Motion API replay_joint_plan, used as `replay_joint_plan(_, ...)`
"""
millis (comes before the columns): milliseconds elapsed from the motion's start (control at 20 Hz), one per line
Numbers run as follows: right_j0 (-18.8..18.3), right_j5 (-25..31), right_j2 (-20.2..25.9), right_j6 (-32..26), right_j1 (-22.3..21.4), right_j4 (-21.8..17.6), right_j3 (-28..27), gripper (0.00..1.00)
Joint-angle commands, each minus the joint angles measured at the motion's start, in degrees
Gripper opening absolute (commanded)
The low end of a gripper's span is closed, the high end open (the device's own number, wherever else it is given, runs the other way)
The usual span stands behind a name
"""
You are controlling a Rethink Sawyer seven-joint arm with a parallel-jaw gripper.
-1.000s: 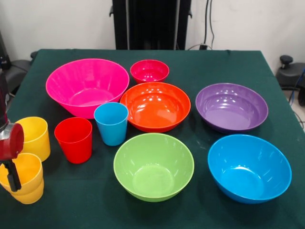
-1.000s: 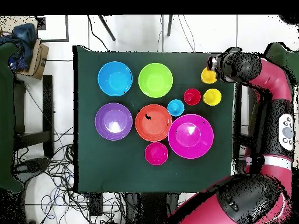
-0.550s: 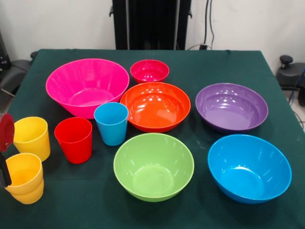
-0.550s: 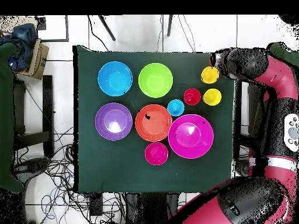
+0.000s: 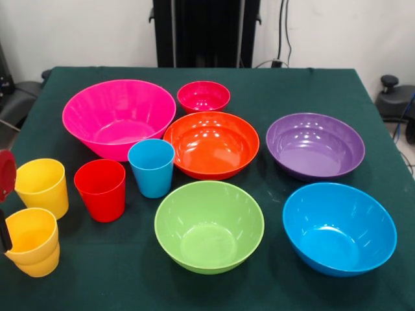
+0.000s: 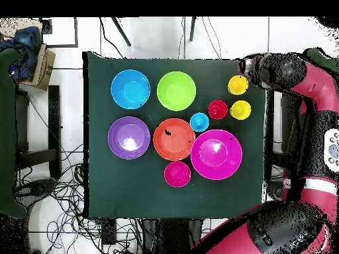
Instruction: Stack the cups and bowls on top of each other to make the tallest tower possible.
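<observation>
Nothing is piled into a tower except two yellow cups (image 5: 31,242) nested at the front view's lower left, also in the overhead view (image 6: 238,84). A single yellow cup (image 5: 43,186), a red cup (image 5: 100,190) and a light blue cup (image 5: 151,167) stand upright in a row. The bowls lie apart: hot pink (image 5: 118,116), small pink-red (image 5: 203,96), orange (image 5: 211,144), purple (image 5: 315,145), lime green (image 5: 209,225), blue (image 5: 339,228). My gripper (image 6: 251,68) hangs at the table's edge beside the nested yellow cups, and only a sliver of it (image 5: 4,234) shows in the front view.
The dark green table cloth (image 6: 132,192) carries everything. In the overhead view the red arm (image 6: 316,99) curves along the table's right side. A chair and a cardboard box (image 6: 41,66) stand off the table's left side, with cables on the floor.
The gripper has drawn away from the nested yellow cups toward the table's edge, sliding almost out of the front view. No cup or bowl has moved.
</observation>
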Motion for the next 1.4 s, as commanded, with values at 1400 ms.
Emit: replay_joint_plan(1400, -1.23, 3.54, 2.43, -23.31, -0.27, -0.40, 10.02, 1.00)
